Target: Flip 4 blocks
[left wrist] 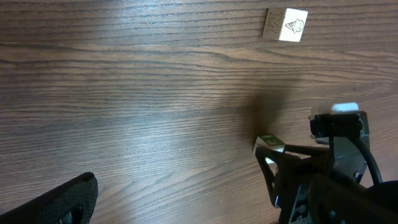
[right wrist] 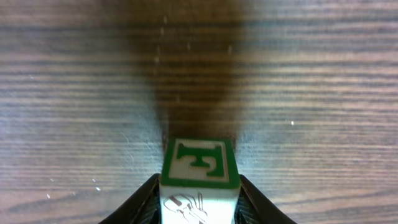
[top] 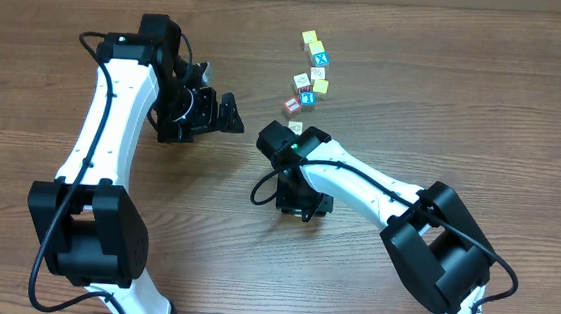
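My right gripper (right wrist: 200,214) is shut on a block (right wrist: 200,177). The block has a green-framed letter face in view and a white face with a small drawing towards the camera. A black finger presses each side, just above the wood. The left wrist view shows this block (left wrist: 270,144) in the right gripper's tips. From overhead it is hidden under the right gripper (top: 303,205). More blocks lie in a cluster (top: 310,79) at the back, and one cream block (top: 295,127) (left wrist: 292,25) lies apart. My left gripper (top: 230,114) stands open and holds nothing, with one of its fingers (left wrist: 65,202) showing.
The back cluster includes yellow-topped cubes (top: 310,39), blue-faced cubes (top: 318,58) and a red-framed cube (top: 292,106). The right arm's wrist (top: 282,142) sits close to the lone cream block. A black cable (top: 258,189) loops beside the right wrist. Bare wood lies between the arms.
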Robot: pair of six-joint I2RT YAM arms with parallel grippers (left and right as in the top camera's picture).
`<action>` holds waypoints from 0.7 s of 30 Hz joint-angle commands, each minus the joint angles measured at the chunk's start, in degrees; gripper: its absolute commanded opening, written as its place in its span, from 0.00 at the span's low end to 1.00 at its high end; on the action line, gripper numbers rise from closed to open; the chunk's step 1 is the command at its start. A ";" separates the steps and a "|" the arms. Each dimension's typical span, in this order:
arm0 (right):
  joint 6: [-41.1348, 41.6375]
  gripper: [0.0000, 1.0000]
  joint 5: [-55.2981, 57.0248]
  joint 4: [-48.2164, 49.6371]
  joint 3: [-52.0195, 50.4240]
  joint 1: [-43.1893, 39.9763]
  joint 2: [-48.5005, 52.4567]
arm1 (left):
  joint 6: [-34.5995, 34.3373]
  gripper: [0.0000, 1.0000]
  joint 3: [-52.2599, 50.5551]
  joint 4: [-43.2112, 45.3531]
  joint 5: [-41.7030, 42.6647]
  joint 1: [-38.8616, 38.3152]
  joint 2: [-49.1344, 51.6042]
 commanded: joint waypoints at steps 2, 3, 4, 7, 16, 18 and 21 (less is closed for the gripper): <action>0.04 0.37 5.60 2.01 -0.22 -0.02 -0.35 | 0.39 1.00 0.96 -0.11 0.39 0.44 0.68; 0.04 0.36 6.49 2.67 -0.22 -0.07 -0.35 | 0.39 1.00 0.96 -0.11 0.39 0.44 0.68; 0.02 0.36 7.15 3.30 -0.22 -0.17 -0.35 | 0.39 1.00 0.96 -0.11 0.42 0.46 0.68; 0.02 0.34 8.66 4.90 -0.22 -0.37 -0.35 | 0.37 1.00 0.96 -0.11 0.42 0.46 0.68; 0.04 0.14 9.40 5.79 -0.11 -2.36 -0.37 | 0.37 1.00 0.96 -0.11 0.42 0.44 0.68; 0.04 0.13 9.38 3.63 0.76 -3.04 -0.37 | 0.37 1.00 0.96 -0.11 0.42 0.44 0.68; 0.04 0.13 9.35 -0.26 2.91 -3.85 -0.55 | 0.37 1.00 0.96 -0.11 0.42 0.44 0.68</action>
